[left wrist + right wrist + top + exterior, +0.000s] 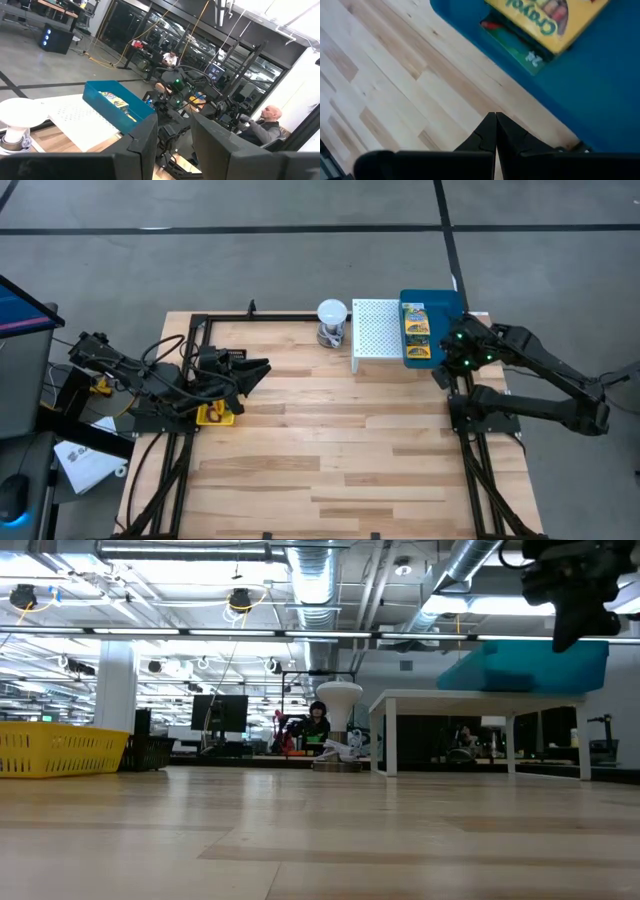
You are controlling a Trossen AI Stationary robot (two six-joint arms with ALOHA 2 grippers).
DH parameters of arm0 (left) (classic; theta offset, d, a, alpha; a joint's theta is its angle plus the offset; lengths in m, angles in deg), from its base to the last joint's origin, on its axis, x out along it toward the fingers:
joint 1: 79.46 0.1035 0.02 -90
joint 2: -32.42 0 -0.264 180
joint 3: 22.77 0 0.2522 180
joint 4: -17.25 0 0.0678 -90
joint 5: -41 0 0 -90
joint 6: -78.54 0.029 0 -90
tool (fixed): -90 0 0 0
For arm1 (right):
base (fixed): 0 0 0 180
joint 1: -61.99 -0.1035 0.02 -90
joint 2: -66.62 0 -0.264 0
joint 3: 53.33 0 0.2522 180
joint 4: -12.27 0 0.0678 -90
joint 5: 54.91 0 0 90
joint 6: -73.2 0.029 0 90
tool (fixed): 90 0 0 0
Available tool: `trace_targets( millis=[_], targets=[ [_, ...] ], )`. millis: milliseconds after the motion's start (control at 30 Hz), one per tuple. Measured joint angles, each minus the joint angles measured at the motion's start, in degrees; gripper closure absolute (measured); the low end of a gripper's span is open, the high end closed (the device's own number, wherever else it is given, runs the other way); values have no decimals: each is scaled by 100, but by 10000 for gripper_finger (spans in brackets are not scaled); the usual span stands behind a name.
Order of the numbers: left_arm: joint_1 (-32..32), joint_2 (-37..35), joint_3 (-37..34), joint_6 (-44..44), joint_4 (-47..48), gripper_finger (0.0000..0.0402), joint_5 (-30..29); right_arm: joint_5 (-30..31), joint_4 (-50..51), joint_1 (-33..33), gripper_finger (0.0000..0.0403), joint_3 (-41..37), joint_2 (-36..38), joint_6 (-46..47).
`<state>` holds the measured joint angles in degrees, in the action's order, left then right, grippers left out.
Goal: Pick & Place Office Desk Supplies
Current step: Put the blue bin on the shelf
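Two flat yellow printed packets (416, 332) lay in blue plastic tray (440, 305); right gripper (495, 131) pressed together beside it, left gripper (172, 137) spread apart near yellow bin (215, 415).

A blue tray (440, 305) sits at the upper right of the high view, resting atop a white stand at the bench's far edge. Inside it lie flat yellow-green printed packets (415, 332), stacked in a column along its left side. A yellow bin (216, 416) sits at the left of the frame, partly hidden under an arm.
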<state>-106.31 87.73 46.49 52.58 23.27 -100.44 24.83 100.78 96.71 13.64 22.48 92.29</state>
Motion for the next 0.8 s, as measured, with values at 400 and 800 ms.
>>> trace_targets(
  millis=[400,800],
  targets=[
    [0,0,0,1,0,289,22,286,-179,0,403,0,-4,90],
    [0,0,0,-37,0,289,16,441,-395,0,403,0,-4,152]
  ],
)
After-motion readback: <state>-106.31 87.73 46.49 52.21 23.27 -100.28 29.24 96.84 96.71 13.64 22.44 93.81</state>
